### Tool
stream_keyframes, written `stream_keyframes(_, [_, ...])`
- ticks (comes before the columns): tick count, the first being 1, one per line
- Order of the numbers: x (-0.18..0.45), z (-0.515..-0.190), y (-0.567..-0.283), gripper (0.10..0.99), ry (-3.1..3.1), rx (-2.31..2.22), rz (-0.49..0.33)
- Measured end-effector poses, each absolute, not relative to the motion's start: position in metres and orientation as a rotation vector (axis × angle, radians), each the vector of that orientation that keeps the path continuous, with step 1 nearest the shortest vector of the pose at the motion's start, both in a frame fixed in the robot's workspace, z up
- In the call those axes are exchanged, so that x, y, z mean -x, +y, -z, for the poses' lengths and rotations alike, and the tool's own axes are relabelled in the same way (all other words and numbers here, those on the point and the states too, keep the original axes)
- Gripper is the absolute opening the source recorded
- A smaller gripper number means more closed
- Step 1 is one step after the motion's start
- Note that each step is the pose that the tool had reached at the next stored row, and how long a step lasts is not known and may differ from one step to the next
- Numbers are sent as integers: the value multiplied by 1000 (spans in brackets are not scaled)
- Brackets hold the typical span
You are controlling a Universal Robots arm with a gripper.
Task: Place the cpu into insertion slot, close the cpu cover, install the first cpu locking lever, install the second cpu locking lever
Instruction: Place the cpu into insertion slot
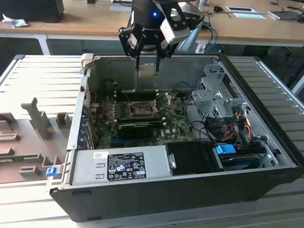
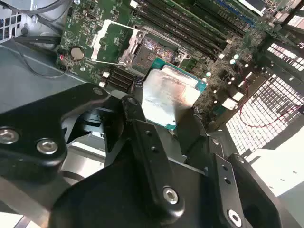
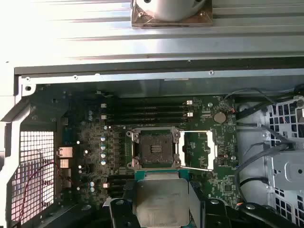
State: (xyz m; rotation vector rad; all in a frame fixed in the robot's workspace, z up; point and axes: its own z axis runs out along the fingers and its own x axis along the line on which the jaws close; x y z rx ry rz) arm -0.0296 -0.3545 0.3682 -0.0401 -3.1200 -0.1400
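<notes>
Now, cpu in hand: my gripper [image 1: 148, 64] hangs over the open case [image 1: 247, 102], up near its back wall and well above the board [image 1: 176, 127]. The fingers [image 2: 137, 116] are pressed in from two opposite sides on the cpu [image 2: 168, 92], pinching it by its edges. In both wrist views the pale metal face points at the camera, with the green rim showing along one edge. In the exterior view the chip hangs flat just under the fingertips, clear of everything below. The slot [image 3: 153, 149] is open and unfilled: dark pin field bare, silver rim all round, and the cpu well apart from it. In the first wrist view the chip's edges run roughly parallel to the slot's. The cover [image 3: 197, 149] is swung off the slot and lies over the board on the side toward the coin cell [image 3: 219, 116]. In the exterior view it stands tilted up at the slot's edge, on the exterior view's right. A row of memory slots [image 3: 149, 110] runs just beside the slot, between it and the case wall. On the slot's other side, in the exterior view, a long black card [image 1: 135, 128] lies across the board, and nearer the camera sits the power supply [image 1: 121, 166]. The drive cage [image 1: 216, 97] with its cabling fills the case on the exterior view's right. The case rests on a grey slatted table [image 1: 42, 80].
</notes>
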Motion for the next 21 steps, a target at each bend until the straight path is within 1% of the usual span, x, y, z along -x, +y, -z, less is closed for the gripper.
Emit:
stream_keyframes(6, [30,-368,-355,529,-3119,180,141])
stream_keyframes(21, [30,-365,-355,529,-3116,260,142])
